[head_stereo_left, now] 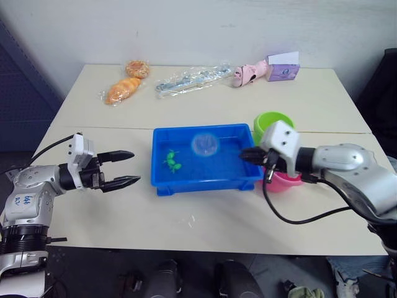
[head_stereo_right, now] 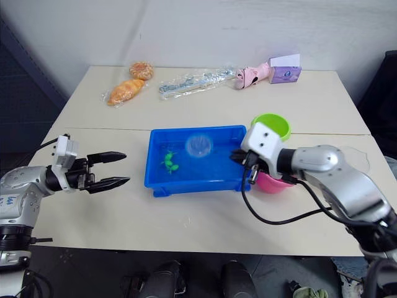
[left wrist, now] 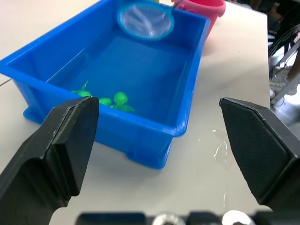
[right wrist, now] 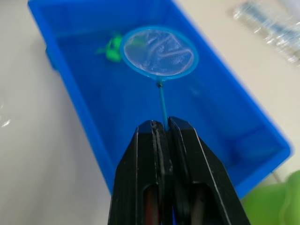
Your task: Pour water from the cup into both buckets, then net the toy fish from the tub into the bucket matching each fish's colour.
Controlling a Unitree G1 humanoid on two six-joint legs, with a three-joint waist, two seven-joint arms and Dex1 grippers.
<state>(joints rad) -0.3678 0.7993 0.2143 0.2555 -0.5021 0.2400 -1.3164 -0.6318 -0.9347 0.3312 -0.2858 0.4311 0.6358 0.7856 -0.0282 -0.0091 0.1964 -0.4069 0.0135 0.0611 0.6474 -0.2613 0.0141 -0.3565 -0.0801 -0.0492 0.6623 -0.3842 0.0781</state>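
Note:
The blue tub (head_stereo_left: 162, 186) sits mid-table with water and green toy fish (head_stereo_left: 172, 164) near its left end. My right gripper (head_stereo_left: 248, 155) is shut on the thin handle of the net (right wrist: 159, 51). The net's light blue hoop hangs over the tub's far middle, apart from the fish (right wrist: 111, 48). The green bucket (head_stereo_left: 273, 120) and the pink bucket (head_stereo_left: 286, 182) stand just right of the tub, partly behind my right wrist. A faint transparent rim, perhaps the cup (head_stereo_right: 358, 156), shows behind my right forearm. My left gripper (head_stereo_left: 127, 167) is open and empty, left of the tub.
Along the table's far edge lie bagged bread (head_stereo_left: 123, 90), a doughnut (head_stereo_left: 137, 67), a clear plastic packet (head_stereo_left: 192, 79), a pink toy (head_stereo_left: 250, 73) and a purple box (head_stereo_left: 283, 68). Water drops (left wrist: 220, 150) lie on the table by the tub's near side.

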